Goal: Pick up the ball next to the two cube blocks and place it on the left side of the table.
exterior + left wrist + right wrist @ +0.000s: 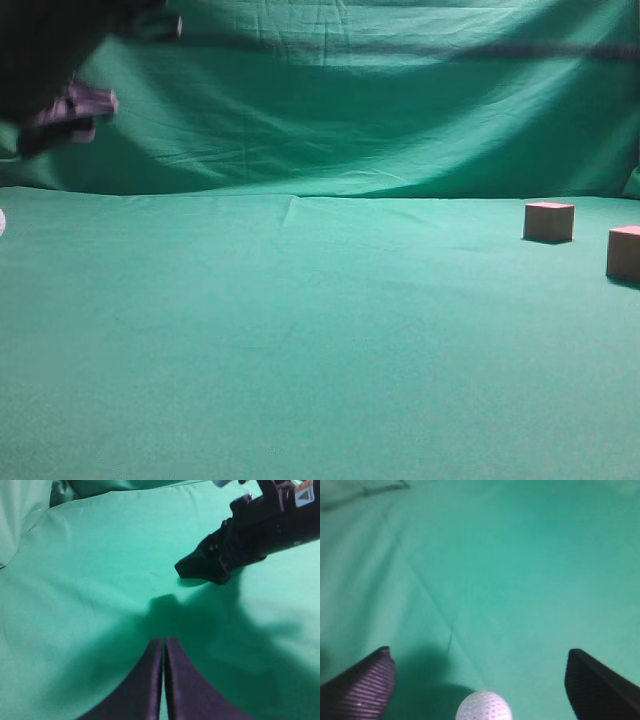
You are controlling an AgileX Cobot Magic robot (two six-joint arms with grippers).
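Observation:
The white dimpled ball [484, 706] lies on the green table [520, 580], at the bottom edge of the right wrist view. My right gripper [477, 652] is open above it, its fingers wide apart and touching nothing. In the exterior view only a sliver of the ball [2, 222] shows at the far left edge. The two cube blocks, one farther back [549, 221] and one nearer [624, 252], stand at the far right. My left gripper [164, 641] is shut and empty above bare cloth.
A dark arm with a purple gripper [70, 112] hangs high at the exterior view's top left. The left wrist view shows the other arm's black gripper [210, 565] over the cloth. The green backdrop [350, 100] rises behind the table.

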